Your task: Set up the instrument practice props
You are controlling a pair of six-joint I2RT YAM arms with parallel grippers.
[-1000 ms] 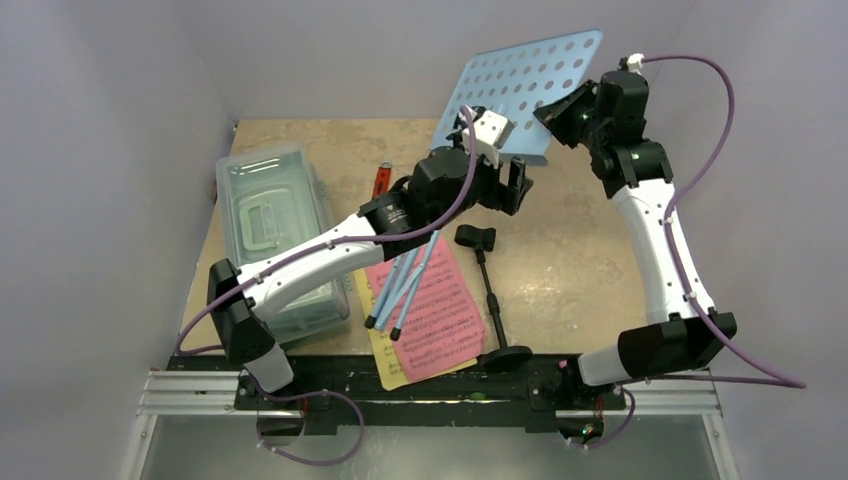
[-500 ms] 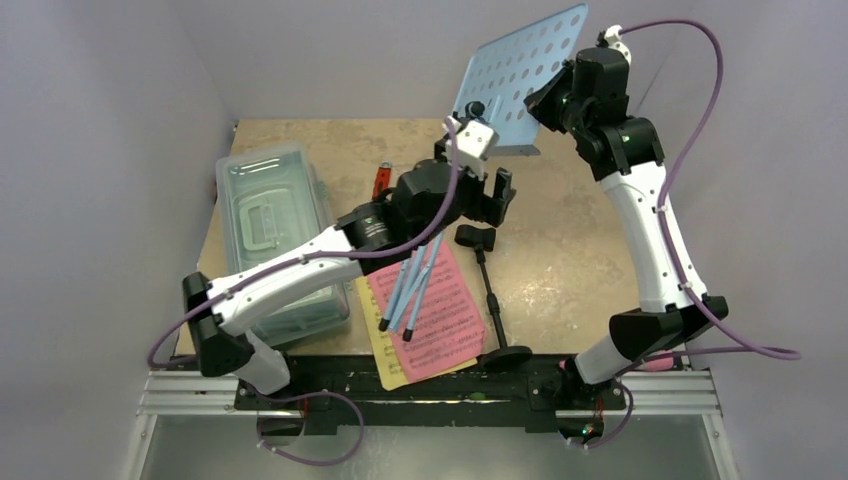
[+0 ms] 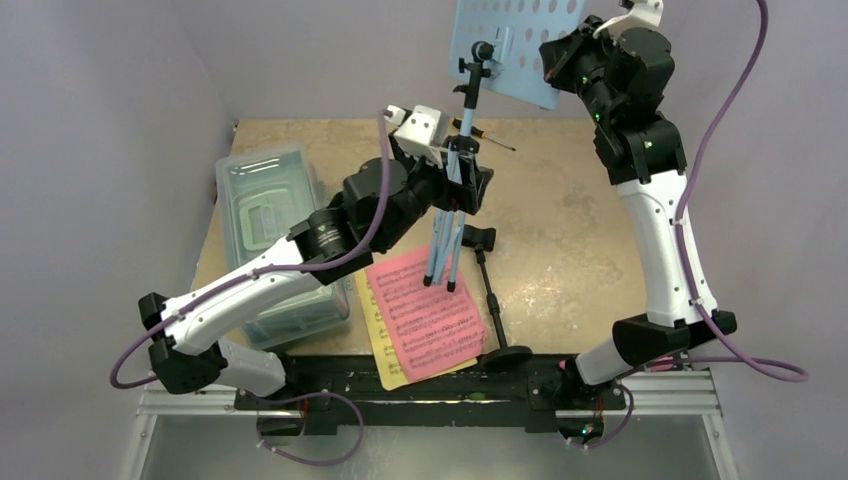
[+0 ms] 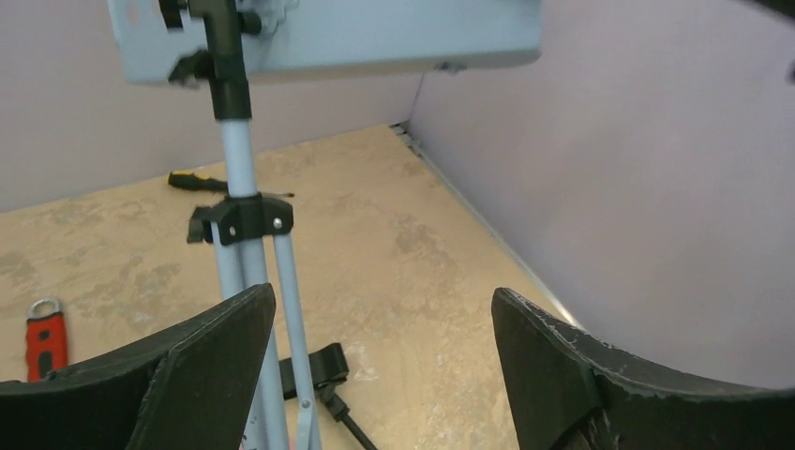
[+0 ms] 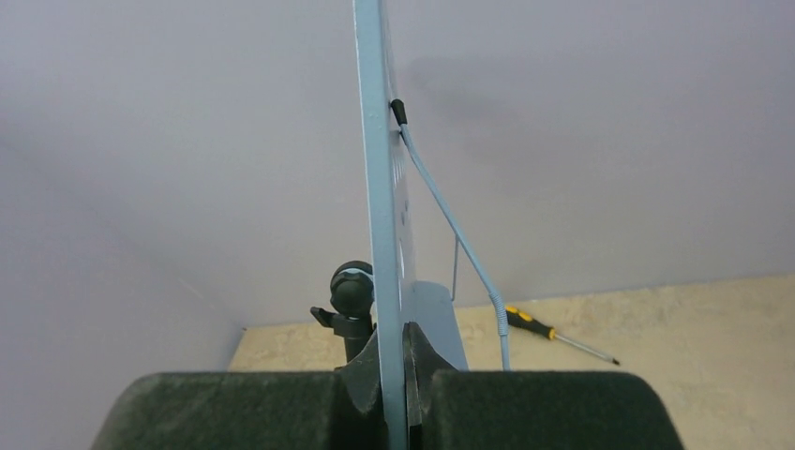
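Two tools meet at the light blue perforated music stand on tripod (image 3: 512, 45). The right tool (image 5: 405, 354) is clamped on the edge of its plate, holding it high and upright. The left tool (image 4: 382, 302) has its jaws wide apart, with the folded legs just beside one finger. The feet sit over the pink sheet-music page (image 3: 425, 310) on the tabletop (image 3: 560, 230); whether they touch it cannot be told.

top: high, looking down on table (image 3: 570, 230) | wrists: close, low, looking outward | shared: music stand (image 3: 505, 75)
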